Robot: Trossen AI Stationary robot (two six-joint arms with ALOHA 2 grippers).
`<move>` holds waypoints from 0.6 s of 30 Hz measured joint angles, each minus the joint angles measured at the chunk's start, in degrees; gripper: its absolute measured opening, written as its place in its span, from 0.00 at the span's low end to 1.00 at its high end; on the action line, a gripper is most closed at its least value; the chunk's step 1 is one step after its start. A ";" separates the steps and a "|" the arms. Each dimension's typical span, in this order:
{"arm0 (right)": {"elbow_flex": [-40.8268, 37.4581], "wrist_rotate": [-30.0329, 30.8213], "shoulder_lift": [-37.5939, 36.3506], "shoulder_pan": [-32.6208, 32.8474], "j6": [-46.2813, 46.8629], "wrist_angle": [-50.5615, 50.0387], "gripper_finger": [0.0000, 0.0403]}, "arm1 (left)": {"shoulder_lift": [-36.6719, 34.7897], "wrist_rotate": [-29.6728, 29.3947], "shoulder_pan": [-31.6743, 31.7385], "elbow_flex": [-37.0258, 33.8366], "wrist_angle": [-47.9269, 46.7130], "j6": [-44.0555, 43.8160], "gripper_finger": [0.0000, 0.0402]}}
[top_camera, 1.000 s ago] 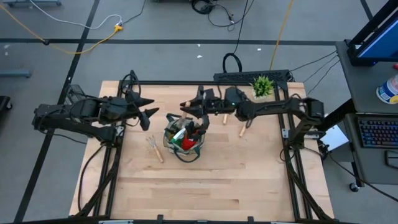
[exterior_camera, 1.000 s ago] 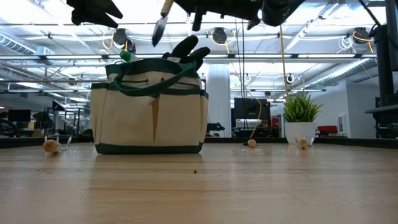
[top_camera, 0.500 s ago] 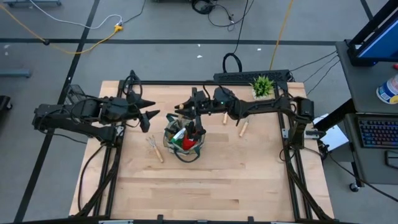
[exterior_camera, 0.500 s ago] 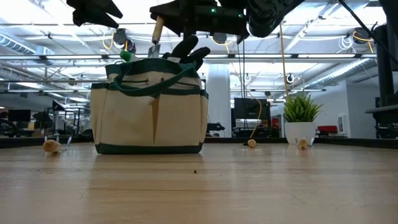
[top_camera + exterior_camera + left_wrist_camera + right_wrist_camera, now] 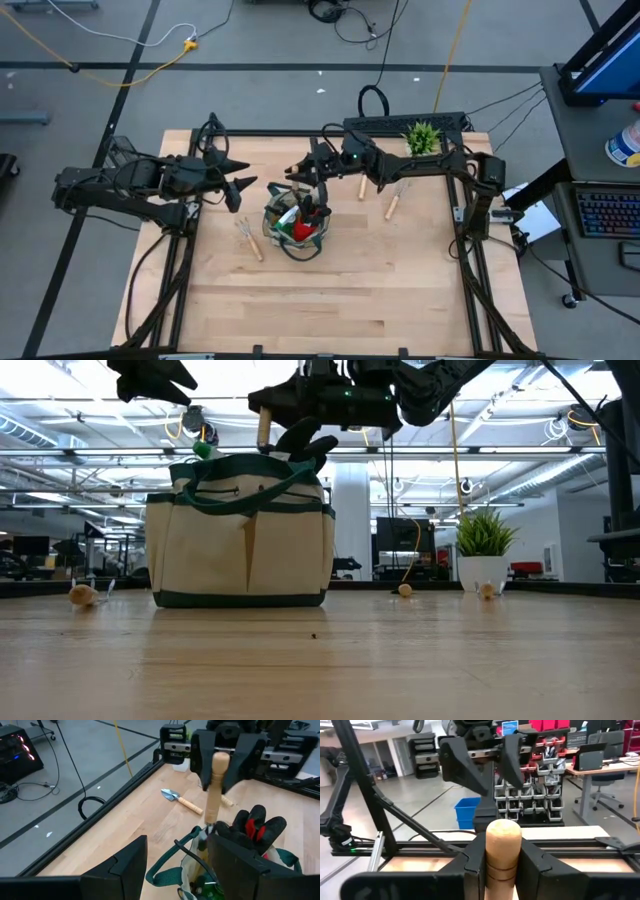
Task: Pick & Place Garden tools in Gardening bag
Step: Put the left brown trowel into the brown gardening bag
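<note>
Your right pincer (image 5: 220, 755) is clamped on the wooden handle of a trowel (image 5: 216, 785), held upright with its blade down inside the bag (image 5: 297, 226) directly below. A red-and-black glove (image 5: 252, 827) pokes out of the bag beside it. Your left pincer (image 5: 237, 176) hangs open, empty, just beside the bag. Beyond the right pincer, another trowel (image 5: 181, 800) lies on the table (image 5: 330, 290); farther off stands a potted plant (image 5: 422, 138).
</note>
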 joint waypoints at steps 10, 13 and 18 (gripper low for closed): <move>0.00 -2.51 0.00 -0.31 -1.13 -2.51 0.14 | 0.00 -0.02 0.00 0.00 0.08 -0.06 0.53; 0.00 -2.44 0.00 0.03 -2.27 -3.08 0.14 | 0.00 -0.03 0.00 0.00 0.11 -0.06 0.53; -0.11 -2.07 0.00 0.54 -3.75 -5.38 0.14 | 0.00 -0.04 0.00 0.00 0.20 -0.06 0.53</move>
